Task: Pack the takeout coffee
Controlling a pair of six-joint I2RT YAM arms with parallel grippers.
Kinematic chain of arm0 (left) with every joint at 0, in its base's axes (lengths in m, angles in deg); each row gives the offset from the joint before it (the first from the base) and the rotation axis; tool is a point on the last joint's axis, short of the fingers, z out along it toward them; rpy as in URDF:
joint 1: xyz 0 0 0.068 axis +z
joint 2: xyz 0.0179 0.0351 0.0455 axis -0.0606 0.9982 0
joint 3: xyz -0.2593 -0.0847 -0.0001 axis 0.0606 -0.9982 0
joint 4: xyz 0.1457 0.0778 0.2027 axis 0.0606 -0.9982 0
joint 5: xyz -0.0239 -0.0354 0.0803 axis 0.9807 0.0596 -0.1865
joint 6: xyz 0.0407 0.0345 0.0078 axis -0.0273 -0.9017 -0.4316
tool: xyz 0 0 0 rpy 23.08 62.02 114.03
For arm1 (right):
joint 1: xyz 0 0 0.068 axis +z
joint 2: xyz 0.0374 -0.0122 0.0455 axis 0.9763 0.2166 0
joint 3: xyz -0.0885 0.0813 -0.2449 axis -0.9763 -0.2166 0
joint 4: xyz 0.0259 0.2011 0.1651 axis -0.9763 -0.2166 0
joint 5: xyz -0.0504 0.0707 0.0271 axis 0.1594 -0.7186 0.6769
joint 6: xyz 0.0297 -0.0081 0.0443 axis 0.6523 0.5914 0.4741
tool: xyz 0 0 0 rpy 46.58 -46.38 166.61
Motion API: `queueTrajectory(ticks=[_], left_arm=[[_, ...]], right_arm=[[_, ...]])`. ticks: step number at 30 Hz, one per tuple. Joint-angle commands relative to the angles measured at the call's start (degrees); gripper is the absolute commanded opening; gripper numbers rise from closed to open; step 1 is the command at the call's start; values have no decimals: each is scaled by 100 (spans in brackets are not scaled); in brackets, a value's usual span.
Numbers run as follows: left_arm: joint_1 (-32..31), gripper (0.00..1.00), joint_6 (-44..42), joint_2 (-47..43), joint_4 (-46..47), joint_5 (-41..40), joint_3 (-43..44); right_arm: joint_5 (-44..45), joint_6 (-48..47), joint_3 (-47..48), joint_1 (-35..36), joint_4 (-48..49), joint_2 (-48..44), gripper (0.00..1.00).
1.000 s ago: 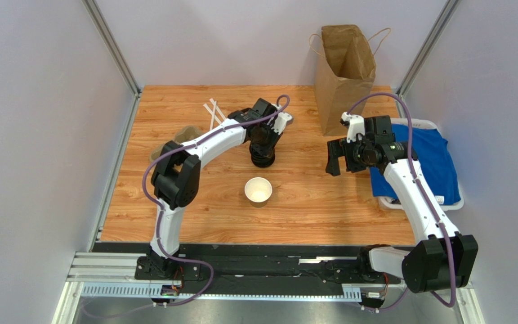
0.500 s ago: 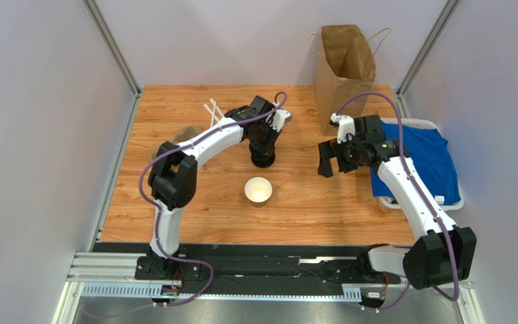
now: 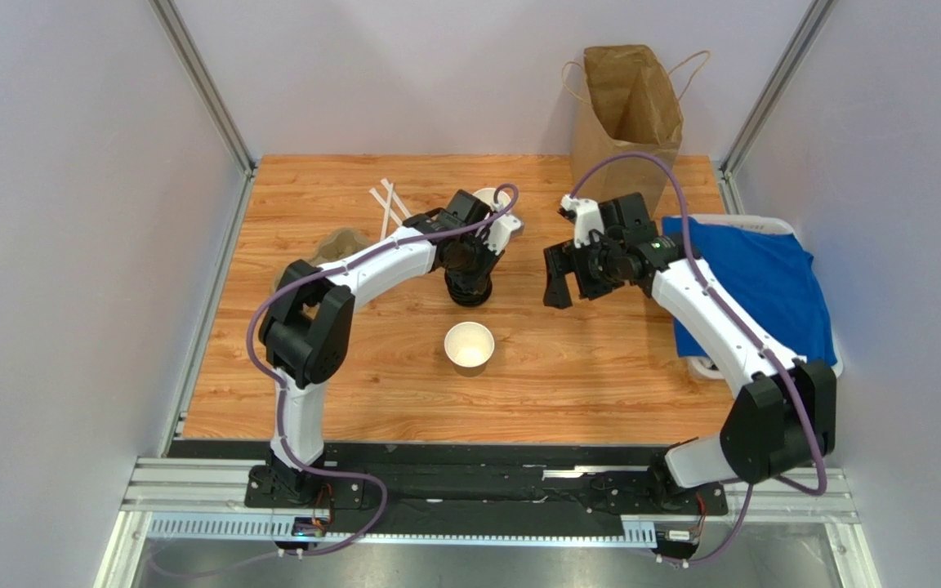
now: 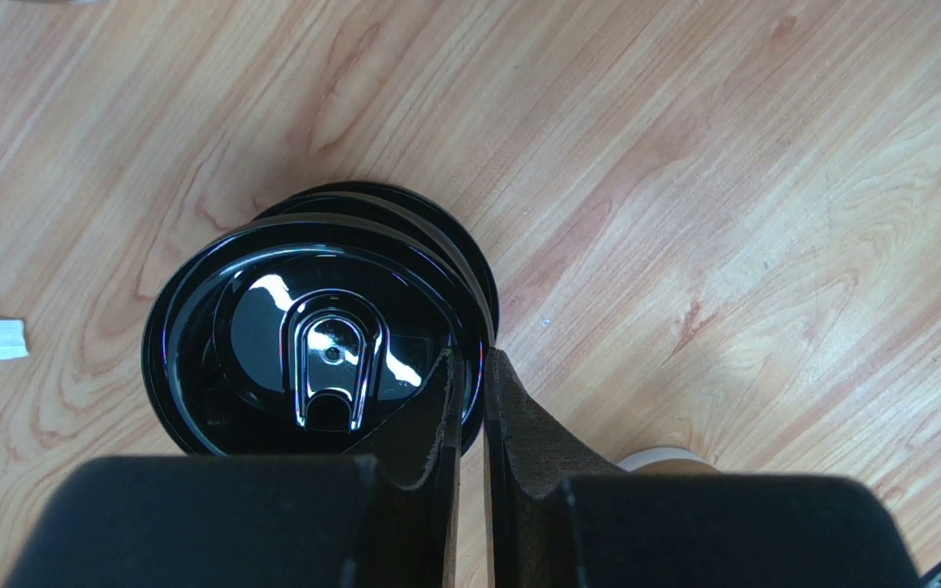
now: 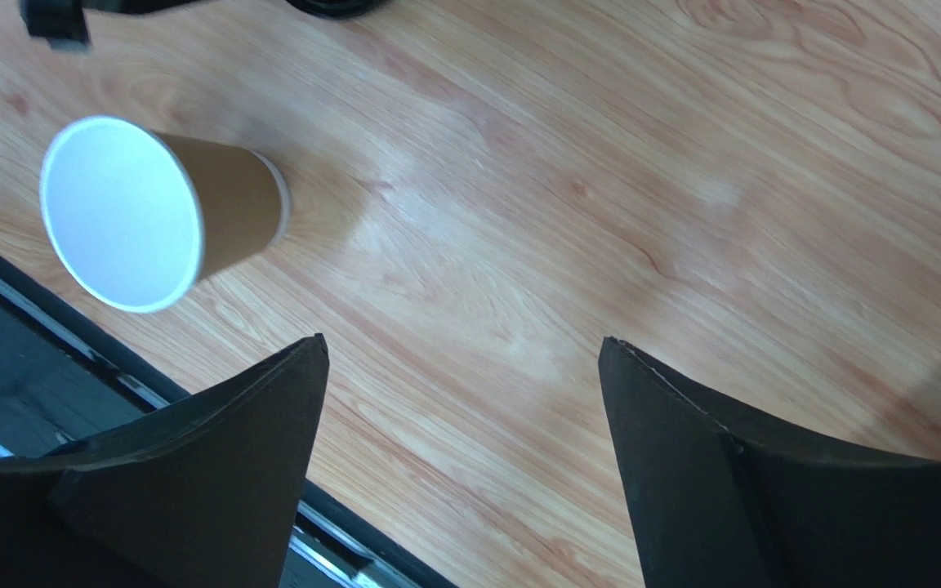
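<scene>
Wood table (image 3: pixel 586 368): stack of black cup lids under left gripper (image 4: pixel 469 359), jaws pressed together at rim; right gripper (image 5: pixel 463 348) spread, farther off.

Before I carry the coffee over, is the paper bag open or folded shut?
Open. The paper bag stands upright at the back, its mouth spread wide and its inside walls showing from above.

Bright, even light fr above, soft shadows. Glare spots on black lid (image 4: pixel 316 331), left wrist view; right wrist view slightly blurred.
</scene>
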Motion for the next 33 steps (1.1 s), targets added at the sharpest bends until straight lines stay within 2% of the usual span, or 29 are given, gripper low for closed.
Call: queueTrajectory(ticks=[1, 8, 19, 24, 29, 33], left_arm=[[13, 0, -243, -479, 508, 55, -149], [21, 0, -331, -584, 798, 56, -386], [39, 0, -376, -619, 913, 143, -474], [65, 0, -279, -724, 1106, 214, -764], [74, 0, -384, -874, 1361, 205, -1045], [135, 0, -323, -866, 1422, 293, -1072]], right_arm=[[-199, 721, 586, 195, 397, 528, 84], [-665, 1407, 947, 195, 625, 1108, 64], [-832, 2066, 895, 187, 1161, 1601, 54], [-1253, 2172, 657, 108, 1495, 1777, 54], [-1684, 2277, 622, -33, 1856, 2040, 47], [-2132, 2269, 639, -103, 2023, 2207, 46]])
